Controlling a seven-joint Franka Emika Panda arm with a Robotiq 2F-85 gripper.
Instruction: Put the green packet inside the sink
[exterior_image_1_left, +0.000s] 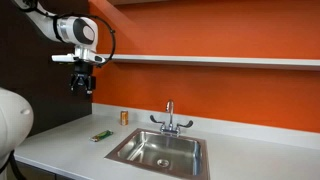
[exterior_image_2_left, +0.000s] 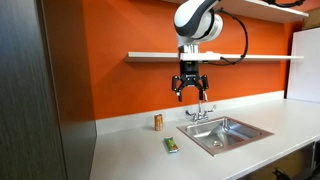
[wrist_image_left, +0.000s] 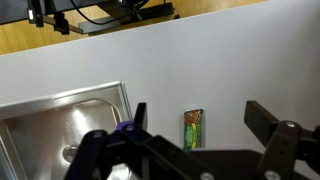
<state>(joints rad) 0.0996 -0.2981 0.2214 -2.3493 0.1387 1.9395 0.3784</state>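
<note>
The green packet (exterior_image_1_left: 101, 136) lies flat on the white counter, left of the sink (exterior_image_1_left: 160, 151) in an exterior view; it also shows in both other views (exterior_image_2_left: 171, 145) (wrist_image_left: 193, 129). The sink is a steel basin (exterior_image_2_left: 226, 133) with a chrome faucet (exterior_image_1_left: 170, 120), and its corner shows in the wrist view (wrist_image_left: 60, 125). My gripper (exterior_image_1_left: 82, 88) (exterior_image_2_left: 190, 95) hangs high above the counter, open and empty. In the wrist view its fingers (wrist_image_left: 195, 115) frame the packet far below.
A small brown can (exterior_image_1_left: 125, 117) (exterior_image_2_left: 158, 122) stands by the orange wall behind the packet. A shelf (exterior_image_1_left: 220, 61) runs along the wall above the counter. A dark cabinet (exterior_image_2_left: 30, 90) borders the counter's end.
</note>
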